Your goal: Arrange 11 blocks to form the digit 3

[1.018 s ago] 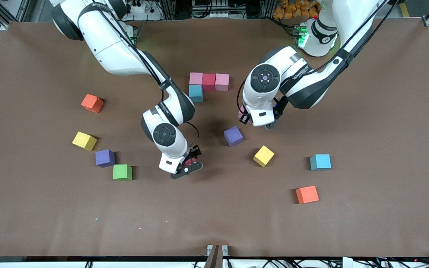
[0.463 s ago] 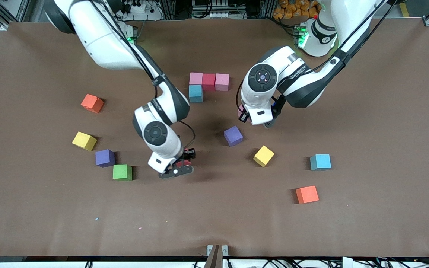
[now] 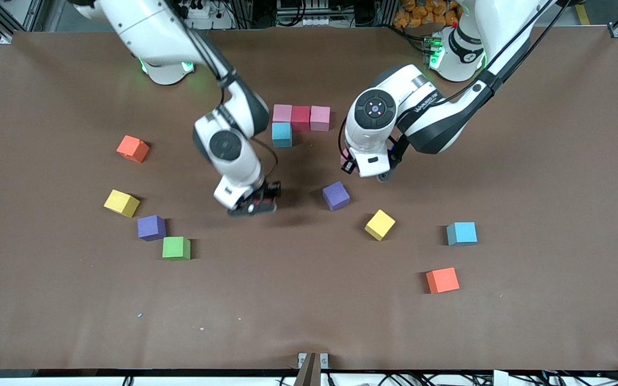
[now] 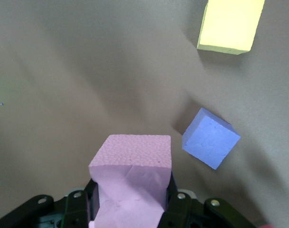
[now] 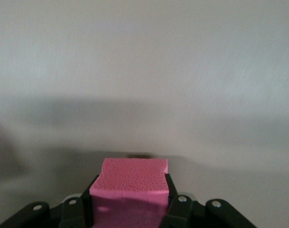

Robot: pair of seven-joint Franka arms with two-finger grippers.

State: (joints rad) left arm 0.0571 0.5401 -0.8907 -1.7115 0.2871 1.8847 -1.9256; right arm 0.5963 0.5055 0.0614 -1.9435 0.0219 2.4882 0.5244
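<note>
Right gripper (image 3: 259, 202): I see it clamped on a red block (image 5: 130, 183), over bare table between the green block (image 3: 176, 247) and the purple block (image 3: 336, 195).
Digit so far: pink (image 3: 282, 113), red (image 3: 301, 117), pink (image 3: 320, 118) in a row, a blue block (image 3: 281, 134) touching the first pink.
Left gripper (image 3: 353, 165): pinching a pink block (image 4: 132, 178) above the table, near the purple block.
Risk: I judge both arms may head for the same rows; they could collide or nudge placed cubes askew.

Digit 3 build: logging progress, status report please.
Left gripper shut on pink block. Right gripper shut on red block. Digit 3 four blocks so far. Nothing in the way.
</note>
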